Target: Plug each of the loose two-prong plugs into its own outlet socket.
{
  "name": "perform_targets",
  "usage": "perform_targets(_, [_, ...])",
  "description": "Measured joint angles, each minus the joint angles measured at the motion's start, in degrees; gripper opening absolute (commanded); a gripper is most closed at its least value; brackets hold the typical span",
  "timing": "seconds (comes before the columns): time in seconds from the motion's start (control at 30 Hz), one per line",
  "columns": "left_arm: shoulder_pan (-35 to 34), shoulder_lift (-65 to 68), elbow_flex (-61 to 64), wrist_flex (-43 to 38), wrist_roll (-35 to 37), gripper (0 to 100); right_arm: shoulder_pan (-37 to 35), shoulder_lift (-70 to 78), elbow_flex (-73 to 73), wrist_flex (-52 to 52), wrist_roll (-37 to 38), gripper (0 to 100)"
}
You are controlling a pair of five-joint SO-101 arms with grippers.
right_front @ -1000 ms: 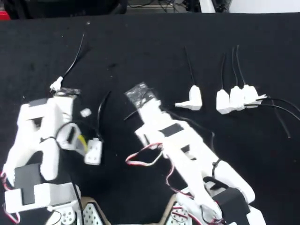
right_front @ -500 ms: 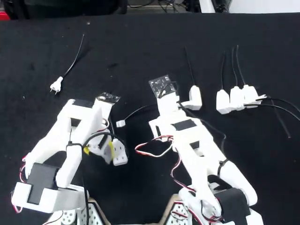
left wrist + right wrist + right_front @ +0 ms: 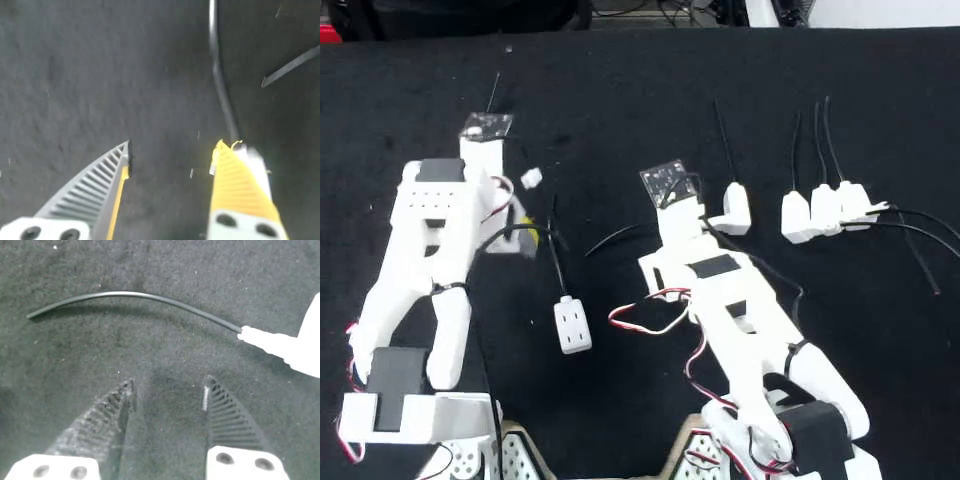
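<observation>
The left end effector (image 3: 173,150) stands with its 2 fingers well apart and nothing between them, over the bare black worktop (image 3: 620,90). Just behind the tip of its yellow finger (image 3: 235,185) sits a small white piece (image 3: 256,162), mostly hidden by that finger. A black lead (image 3: 220,85) runs away from it. It may be a two-prong plug, but it is too blurred to say, and whether it touches the finger cannot be told.

In the high view a thin cord (image 3: 494,90) comes in from the far side and vanishes under the wrist of the left arm (image 3: 425,250). The outlet socket (image 3: 572,326) lies flat on the worktop between the 2 arms, free of both. Its socket cord (image 3: 556,255) runs up toward the left arm's wrist.

The right end effector (image 3: 169,385) is only part open and holds nothing, with bare worktop under the gap. A white plug (image 3: 734,208) lies near it but apart from its fingers. The right wrist view cuts this plug off at the frame edge, and its plug cord (image 3: 135,294) curves across ahead of the fingertips.

Farther right, 3 white outlet sockets (image 3: 825,210) sit side by side, touching. Whether each has a plug seated in it cannot be made out.
</observation>
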Motion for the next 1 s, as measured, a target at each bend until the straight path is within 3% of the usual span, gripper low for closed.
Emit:
perform_targets(0.2, [5.5,9.1,-0.1,-9.5,4.7,26,0.0,0.0,0.0,0.0,0.0,20.1])
perform_targets(0.4, [10.8,16.9,-2.7,-13.1,5.5,26,-0.1,0.0,0.0,0.0,0.0,20.1])
perform_targets(0.77, [1.8,24.9,-6.9,-10.0,7.7,26,-0.1,0.0,0.0,0.0,0.0,20.1])
perform_targets(1.0, [-4.9,22.7,-4.5,-1.7,10.4,26,-0.1,0.0,0.0,-0.1,0.0,20.1])
